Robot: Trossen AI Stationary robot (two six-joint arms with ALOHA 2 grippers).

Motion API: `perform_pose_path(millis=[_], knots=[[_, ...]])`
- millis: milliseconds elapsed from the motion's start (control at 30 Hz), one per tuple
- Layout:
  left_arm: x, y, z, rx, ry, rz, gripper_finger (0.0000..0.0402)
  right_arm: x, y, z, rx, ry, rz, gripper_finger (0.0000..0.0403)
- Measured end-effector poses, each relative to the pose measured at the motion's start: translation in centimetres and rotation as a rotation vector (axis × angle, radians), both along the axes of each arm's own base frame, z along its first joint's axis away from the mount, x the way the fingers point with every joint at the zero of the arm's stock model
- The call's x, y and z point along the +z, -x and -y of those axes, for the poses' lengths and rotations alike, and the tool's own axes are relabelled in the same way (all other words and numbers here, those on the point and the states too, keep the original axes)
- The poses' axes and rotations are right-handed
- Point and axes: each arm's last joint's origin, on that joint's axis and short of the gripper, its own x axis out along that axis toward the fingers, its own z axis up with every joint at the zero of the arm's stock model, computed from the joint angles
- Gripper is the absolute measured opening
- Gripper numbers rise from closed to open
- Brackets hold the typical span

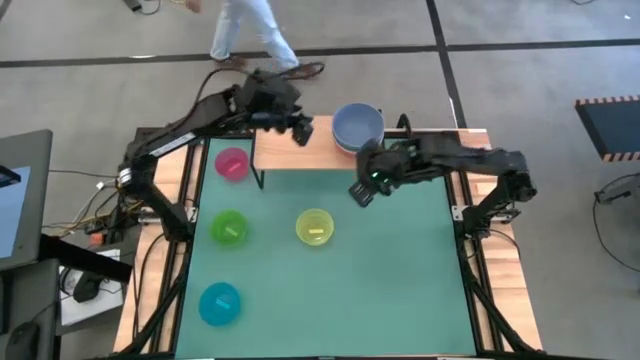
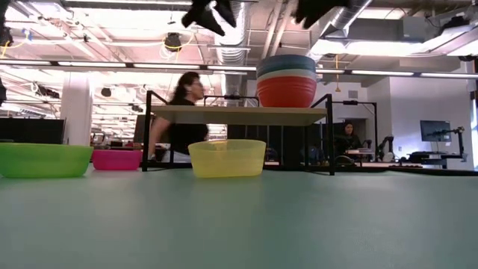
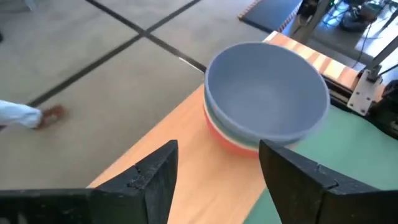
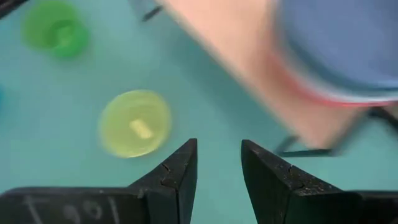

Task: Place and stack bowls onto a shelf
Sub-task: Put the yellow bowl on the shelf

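A stack of bowls (image 1: 357, 128), pale blue on top and red at the bottom (image 2: 287, 82), stands on the light-wood shelf (image 1: 310, 150). The pink bowl (image 1: 232, 163), green bowl (image 1: 228, 227), yellow bowl (image 1: 315, 227) and cyan bowl (image 1: 219, 303) each rest on their bases on the green mat. My left gripper (image 1: 300, 130) hovers open above the shelf, left of the stack (image 3: 267, 93). My right gripper (image 1: 360, 190) is open above the mat, just in front of the shelf, with the yellow bowl (image 4: 134, 123) beyond its fingers.
The shelf's black legs (image 2: 146, 131) stand on the mat's far part; the pink bowl (image 2: 117, 159) sits just left of them. The shelf board (image 3: 186, 130) is bare left of the stack. A person (image 2: 183, 112) walks behind the table. The mat's near right part (image 1: 400, 290) holds no bowls.
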Motion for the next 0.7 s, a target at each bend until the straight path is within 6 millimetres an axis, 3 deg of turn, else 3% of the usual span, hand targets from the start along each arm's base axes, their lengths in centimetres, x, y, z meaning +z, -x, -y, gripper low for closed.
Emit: perform_pose_path(millis=[167, 367, 500, 700], knots=[[-2.2, 4.0, 3.6, 0.027, 0.046, 0.04, 0.0196, -3.7, -2.5, -0.4, 0.072, -0.158, 0.077, 0.0149], [-6.3, 8.8, 8.6, 0.032, 0.145, 0.162, 0.0187, -8.9, -5.1, -0.5, 0.009, -0.257, 0.109, 0.0149], [-9.2, 10.0, 10.9, 0.032, 0.195, 0.261, 0.0182, -13.1, -6.9, -0.3, -0.026, -0.281, 0.008, 0.015], [-13.7, 9.9, 13.8, 0.022, 0.297, 0.235, 0.018, -19.0, -9.5, -0.8, -0.015, -0.323, -0.135, 0.015]])
